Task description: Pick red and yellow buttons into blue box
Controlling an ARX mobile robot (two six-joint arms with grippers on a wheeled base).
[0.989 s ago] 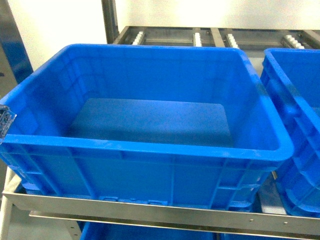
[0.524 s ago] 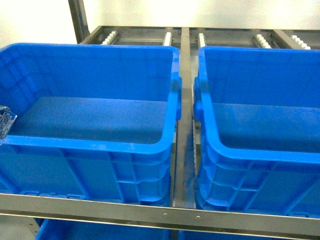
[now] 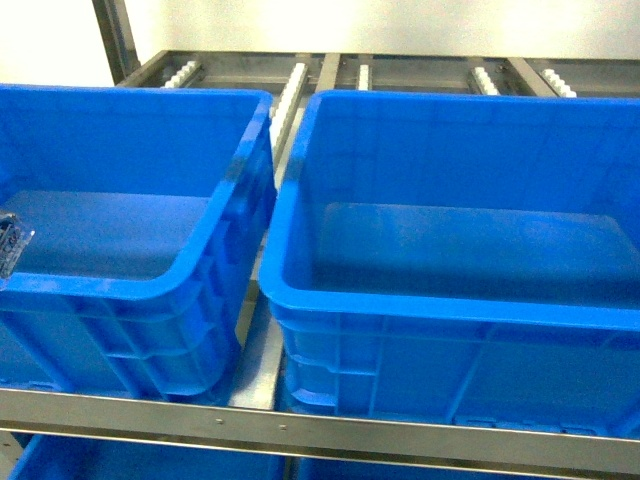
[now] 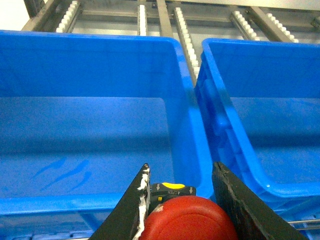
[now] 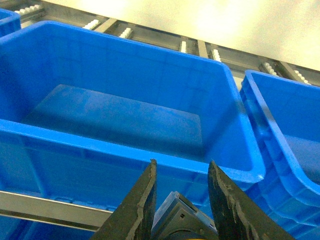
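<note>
Sliding steadily leftward across the head view, the two deep blue plastic crates show that the robot's base is travelling to its right along the rack: one crate filled the picture a second ago, the steel divider stood mid-frame half a second ago, and now the right-hand crate point(image 3: 450, 260) takes most of the view while its twin point(image 3: 120, 230) is cut off at the left edge. Both crates look empty. Behind them runs the steel roller rack point(image 3: 420, 72). A small pale object shows at the left edge, beside the left crate's rim; I cannot tell what it is.

From the left wrist camera, the left gripper point(image 4: 187, 200) hangs just short of a crate's near rim, its jaws partly open and pressed against a red mushroom-capped push button point(image 4: 187, 226) with a yellow label on its black body.

From the right wrist camera, the right gripper point(image 5: 181, 200) sits just short of a crate's near wall, jaws narrowly apart around a dark grey-bodied part point(image 5: 177, 220), likely the yellow button, though its cap is hidden.

Judging by this, both picks are done and the drop into the crate remains.
</note>
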